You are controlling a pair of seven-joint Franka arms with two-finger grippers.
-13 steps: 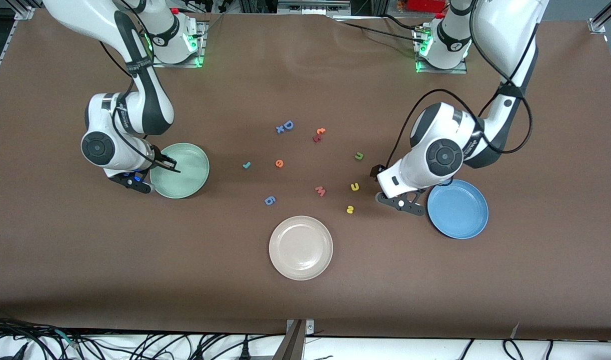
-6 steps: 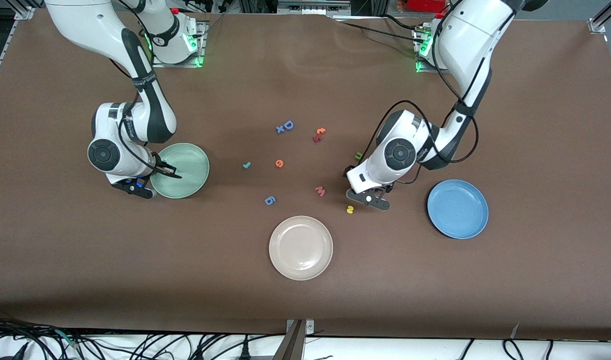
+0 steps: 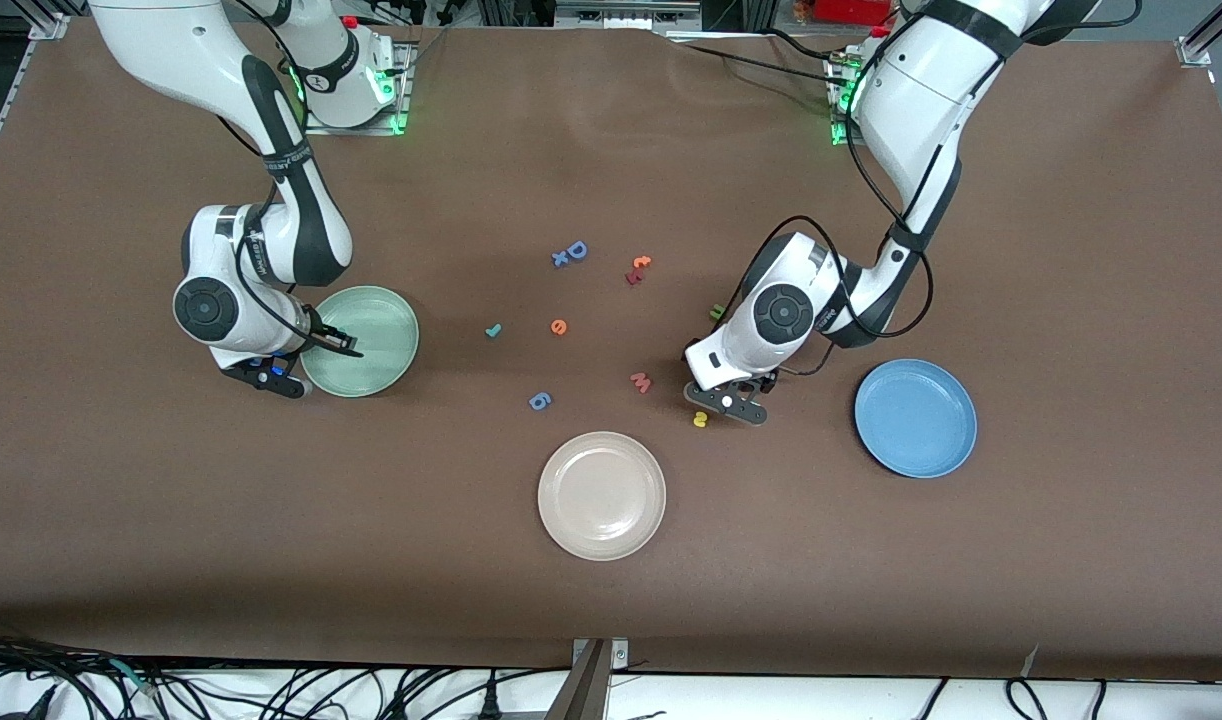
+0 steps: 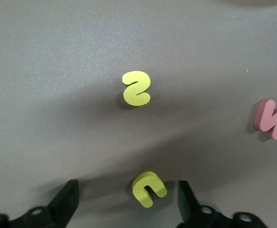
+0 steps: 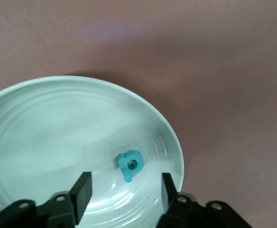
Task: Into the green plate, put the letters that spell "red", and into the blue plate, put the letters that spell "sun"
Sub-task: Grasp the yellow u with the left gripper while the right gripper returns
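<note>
Lying in the green plate [image 5: 43, 123] is the teal "d" [image 5: 130, 165], between the spread fingers of the right claw [image 5: 122, 190], which hangs low over that plate with nothing in its grip. The green plate sits toward the right arm's end of the counter [image 3: 611, 600]. The teal "r" [image 3: 492, 330] and the orange "e" [image 3: 559, 327] lie on the bare counter near its middle, just beside each other and well apart from the green plate.

The left claw [image 4: 124, 199] is low over the counter with its fingers wide apart, and the yellow "u" [image 4: 149, 188] lies between them, untouched. The yellow "s" [image 4: 137, 88] lies near it on the counter, outside the fingers. The olive-green "n" [image 3: 716, 312] peeks out beside the left arm's wrist, farther from the front camera than the "s". The blue plate [image 3: 916, 417] sits toward the left arm's end of the counter with no letter in it.

A pink "w" [image 3: 641, 381] lies beside the left claw. A beige plate [image 3: 601, 495] sits nearest the front camera, with a small blue letter [image 3: 539, 401] near it. A larger blue "D" [image 3: 575, 250] and a red-orange letter pair [image 3: 638, 269] lie farther from the front camera.
</note>
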